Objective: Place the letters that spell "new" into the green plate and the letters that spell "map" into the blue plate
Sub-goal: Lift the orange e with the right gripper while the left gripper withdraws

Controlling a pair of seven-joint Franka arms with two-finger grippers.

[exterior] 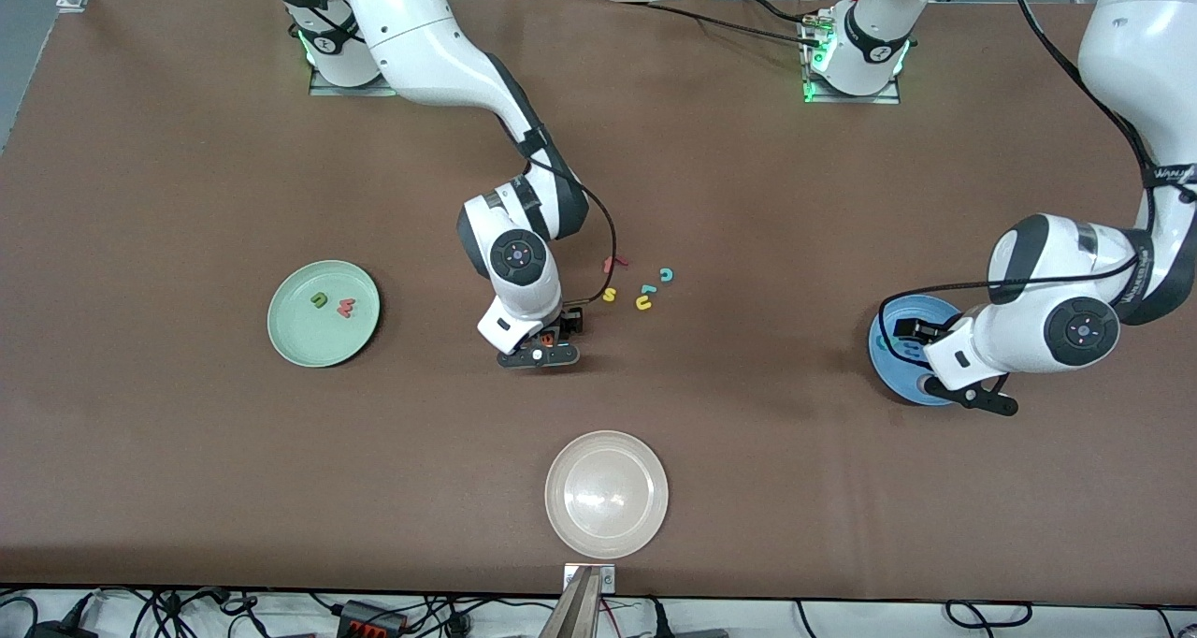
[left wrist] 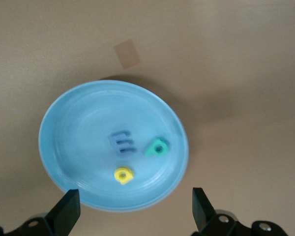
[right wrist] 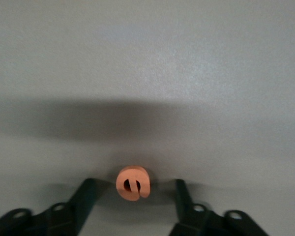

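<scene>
5 of the 6 letters sit in their plates, with 1 left to go. The orange e (right wrist: 133, 183) lies on the brown table (exterior: 187, 198), flanked by the 2 fingers (right wrist: 83, 196) of the right gripper (exterior: 547, 345), which stand on either side of it with a gap to each; whether they are closing on it cannot be told, and nothing is gripped. Toward the right arm's end of the table from that gripper, the green plate (exterior: 290, 339) holds the dark green n (exterior: 320, 299) and the red-pink w (exterior: 346, 308), lying side by side.

Directly under the left gripper (left wrist: 132, 214), the blue plate (left wrist: 69, 147) holds all 3 of its letters: the blue m (left wrist: 122, 142) at the middle, the teal p (left wrist: 157, 147) just beside it and the yellow a (left wrist: 123, 174) closest to the fingertips. That gripper hangs over the plate's edge with its fingers spread wide and holds nothing, so "map" looks complete.

Just off the right gripper, toward the left arm's end, 5 spare letters stay on the table: a red f (exterior: 614, 263), a yellow s (exterior: 610, 294), a yellow u (exterior: 644, 302), a teal c (exterior: 666, 274) and another small teal letter. An off-white plate (exterior: 607, 494) stands empty, closest to the front camera.
</scene>
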